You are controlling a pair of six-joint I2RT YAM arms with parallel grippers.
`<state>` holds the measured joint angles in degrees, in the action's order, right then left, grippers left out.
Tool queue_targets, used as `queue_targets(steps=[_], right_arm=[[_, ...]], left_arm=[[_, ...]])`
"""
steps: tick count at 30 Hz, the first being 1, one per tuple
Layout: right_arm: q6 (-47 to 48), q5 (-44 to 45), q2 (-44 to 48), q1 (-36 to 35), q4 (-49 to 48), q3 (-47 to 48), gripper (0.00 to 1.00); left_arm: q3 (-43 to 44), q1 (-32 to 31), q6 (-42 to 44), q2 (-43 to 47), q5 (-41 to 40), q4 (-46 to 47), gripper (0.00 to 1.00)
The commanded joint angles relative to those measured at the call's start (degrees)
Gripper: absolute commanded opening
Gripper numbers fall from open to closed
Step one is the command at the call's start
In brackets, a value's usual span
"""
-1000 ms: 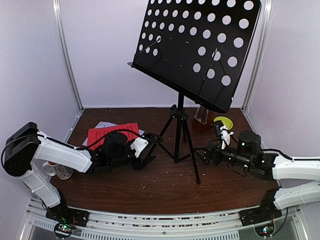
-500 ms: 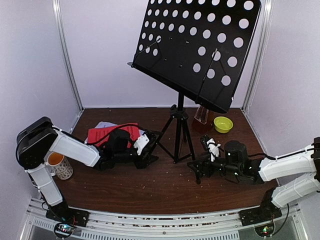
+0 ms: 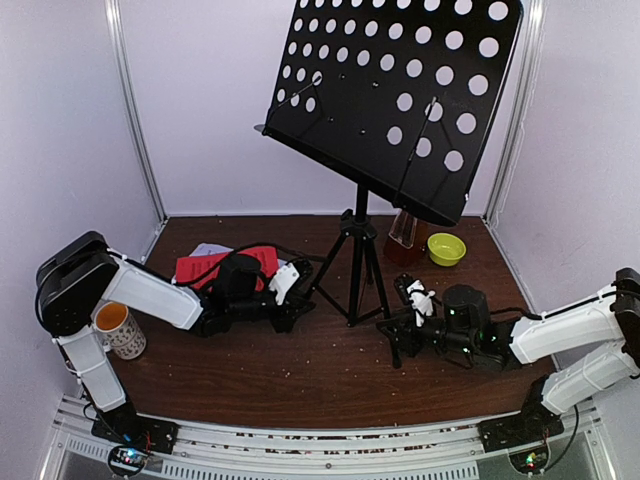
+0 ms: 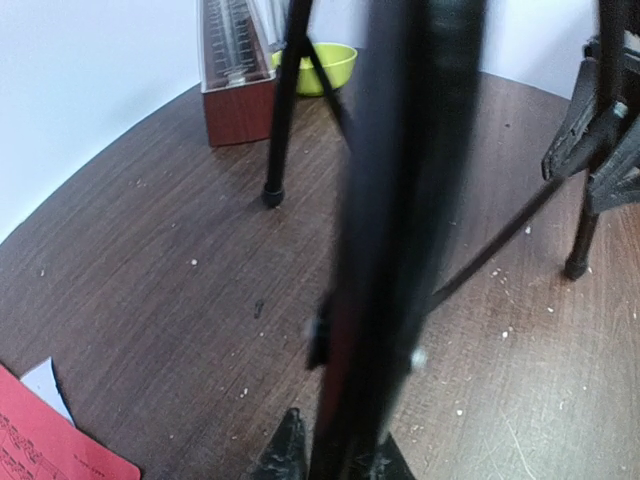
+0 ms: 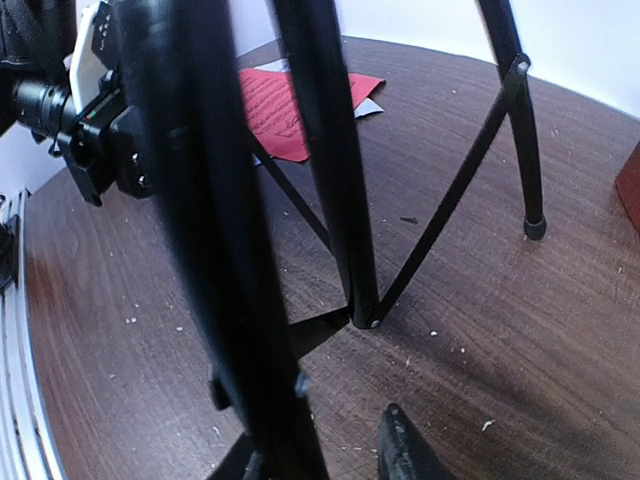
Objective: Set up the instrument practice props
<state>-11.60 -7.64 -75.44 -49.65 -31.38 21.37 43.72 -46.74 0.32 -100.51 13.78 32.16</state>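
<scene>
Nearest me, low in the overhead frame, both arms lie flat along the table and reach inward to the music stand. The left gripper has closed down on the left-hand tripod leg, and its wrist view shows the fingertips pressed against it. The right gripper sits astride the right-hand tripod leg, only partly open, with a gap showing beside one finger, so I judge nothing is held there yet.

The stand is upright at mid-frame with its perforated desk bare. Centre-left, the red sheet lies flat over the white sheet, and the metronome sits behind the back leg, just beside the yellow-green bowl. So I'd call this early — the stand is being positioned, and both sheets and the metronome are yet to be set.

The open room is the bare strip along the near edge. The mug crowds my left elbow at lower left, and the desk's upper corner is close to the frame post at upper right.
</scene>
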Motion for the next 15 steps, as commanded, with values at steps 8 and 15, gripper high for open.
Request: queue_targets(steps=[8,15], right_arm=[[0.4,3.8,4.7,-0.5,7.4,0.7,0.07],[-3.2,5.6,7.9,-0.5,11.6,-1.2,0.0]], left_arm=[[-5.2,-0.1,-0.5,4.9,-1.8,0.1,0.0],[-8.8,-0.2,0.8,7.3,-2.7,-1.4,0.0]])
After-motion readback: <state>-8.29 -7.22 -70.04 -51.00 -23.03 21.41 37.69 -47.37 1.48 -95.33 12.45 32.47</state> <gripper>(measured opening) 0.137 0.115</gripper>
